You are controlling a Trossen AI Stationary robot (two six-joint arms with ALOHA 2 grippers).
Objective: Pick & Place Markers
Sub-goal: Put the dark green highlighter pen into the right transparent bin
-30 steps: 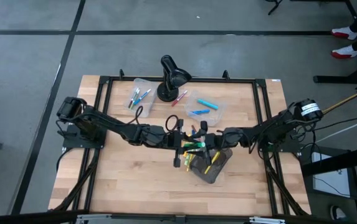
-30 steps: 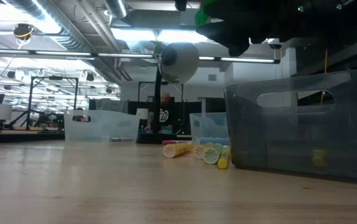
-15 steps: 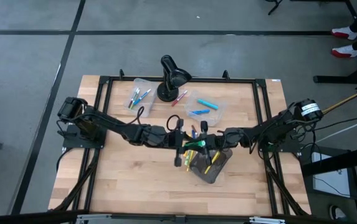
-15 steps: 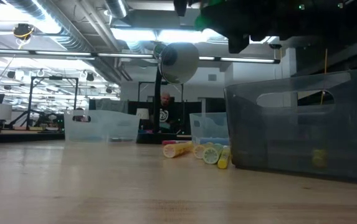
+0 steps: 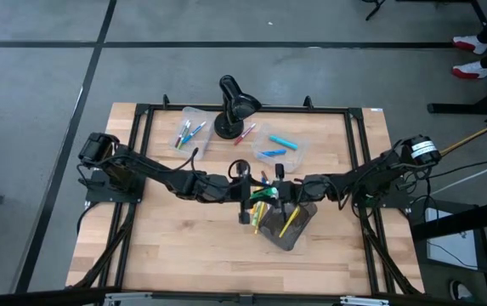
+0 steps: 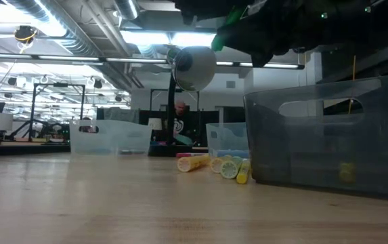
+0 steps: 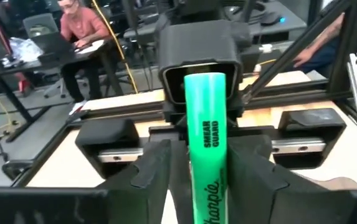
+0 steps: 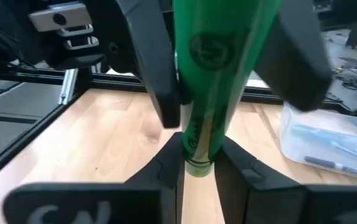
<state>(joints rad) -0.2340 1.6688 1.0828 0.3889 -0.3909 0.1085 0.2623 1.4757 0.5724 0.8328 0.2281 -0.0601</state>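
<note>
Two arms, high view: both are reaching in over the middle of the bench, with the left gripper and the right gripper facing each other.
Green marker, high view: it is lying across between the two grippers, above the edge of the grey bin.
Other markers, high view: a yellow one is lying in the grey bin; more are sitting in two clear trays beside the black lamp.
Low view: the green marker is hanging high above the bench; a few loose markers are lying just beside the grey bin.
Left wrist view: the left gripper is standing open, its fingers flanking the green marker with a gap showing.
Right wrist view: the right gripper is clamping the green marker between its closed fingers.
</note>
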